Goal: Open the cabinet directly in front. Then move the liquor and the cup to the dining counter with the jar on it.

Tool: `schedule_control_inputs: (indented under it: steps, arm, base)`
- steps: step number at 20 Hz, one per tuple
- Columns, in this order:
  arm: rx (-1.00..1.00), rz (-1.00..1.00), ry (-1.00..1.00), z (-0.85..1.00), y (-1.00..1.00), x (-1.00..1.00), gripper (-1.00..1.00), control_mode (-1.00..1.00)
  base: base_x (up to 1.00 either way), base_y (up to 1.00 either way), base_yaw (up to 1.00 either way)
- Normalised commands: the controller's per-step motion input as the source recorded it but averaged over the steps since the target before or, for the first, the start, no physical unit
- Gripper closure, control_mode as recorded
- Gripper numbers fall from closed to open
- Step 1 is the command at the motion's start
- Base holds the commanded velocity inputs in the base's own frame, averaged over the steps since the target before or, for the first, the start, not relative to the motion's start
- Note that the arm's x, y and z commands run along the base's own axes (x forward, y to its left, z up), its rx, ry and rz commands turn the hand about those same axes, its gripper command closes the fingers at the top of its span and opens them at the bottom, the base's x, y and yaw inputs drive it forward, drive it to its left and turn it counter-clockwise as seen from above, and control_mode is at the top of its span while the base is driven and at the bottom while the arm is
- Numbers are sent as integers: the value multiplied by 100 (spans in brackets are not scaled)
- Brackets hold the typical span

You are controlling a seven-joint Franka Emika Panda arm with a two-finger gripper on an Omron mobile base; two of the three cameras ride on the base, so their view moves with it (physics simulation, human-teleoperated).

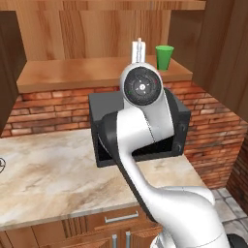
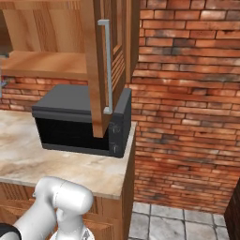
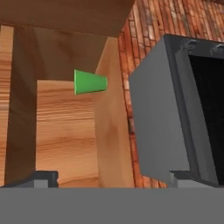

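Hand view: gripper [image 3: 113, 178] spread wide, holding nothing, rolled sideways and aimed into open cabinet [image 3: 65, 131] toward cup [image 3: 89, 82], beside microwave [image 3: 166, 118]; arm raised high.

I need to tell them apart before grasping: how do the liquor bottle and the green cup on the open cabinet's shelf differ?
The cup is bright green and fully visible; the liquor is not in view. The cup tapers toward its base. The cup stands upright on the cabinet shelf.
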Motion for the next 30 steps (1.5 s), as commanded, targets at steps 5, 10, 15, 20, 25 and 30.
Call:
schedule_control_inputs:
  steps: [5, 10, 15, 20, 25, 30]
  arm:
    - [1, -10, 0, 17, -45, 38, -100, -100]
    - [0, -6, 5, 16, -41, 22, -100, -100]
    - [0, -9, 8, 15, -36, 3, -100, -100]
    - [0, -11, 4, 11, -38, 1, -100, -100]
    - [0, -3, 0, -1, -20, 5, -100, -100]
    - [0, 0, 2, 0, -24, 32, -100, -100]
  base:
    - [0, 0, 0]
    - [0, 0, 0]
    - [0, 0, 0]
    - [0, 0, 0]
    - [0, 0, 0]
    - [0, 0, 0]
